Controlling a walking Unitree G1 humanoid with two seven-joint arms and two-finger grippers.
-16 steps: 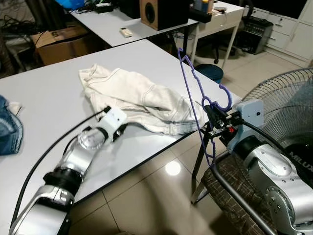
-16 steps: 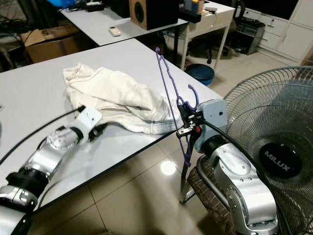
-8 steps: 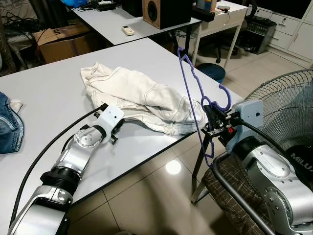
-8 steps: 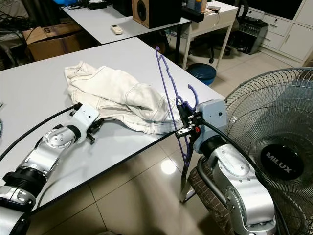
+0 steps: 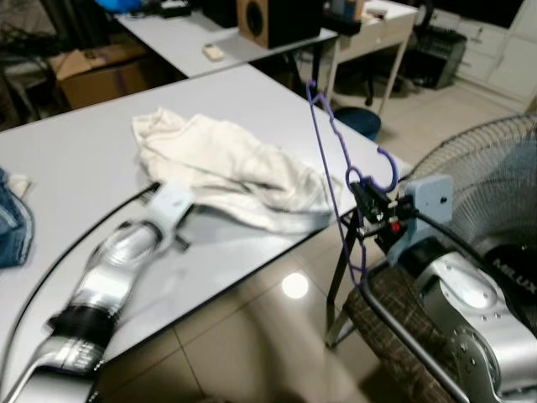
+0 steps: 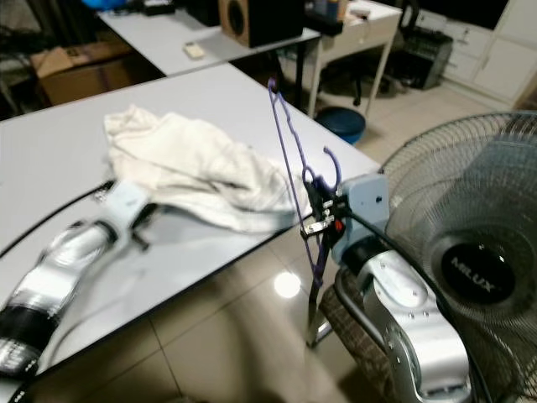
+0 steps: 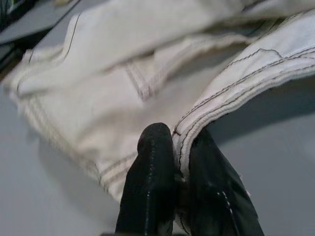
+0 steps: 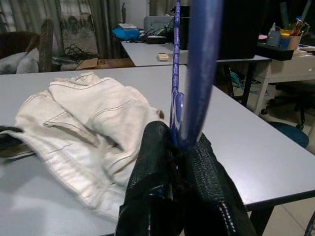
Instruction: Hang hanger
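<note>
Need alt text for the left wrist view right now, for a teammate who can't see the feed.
The left pincer is shut on the stitched hem of a cream-white garment, its two black fingers pinching the doubled edge. The rest of the garment lies crumpled on the pale grey table.

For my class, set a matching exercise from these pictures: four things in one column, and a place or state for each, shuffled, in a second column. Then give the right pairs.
Things:
1. purple hanger
2. white garment
3. fan
4. speaker

Places or states:
A. on the far table
B. clamped upright in the right gripper
C. standing on the floor on the robot's right
D. crumpled on the near table, its edge pinched by the left gripper

Pairs: 1-B, 2-D, 3-C, 4-A
</note>
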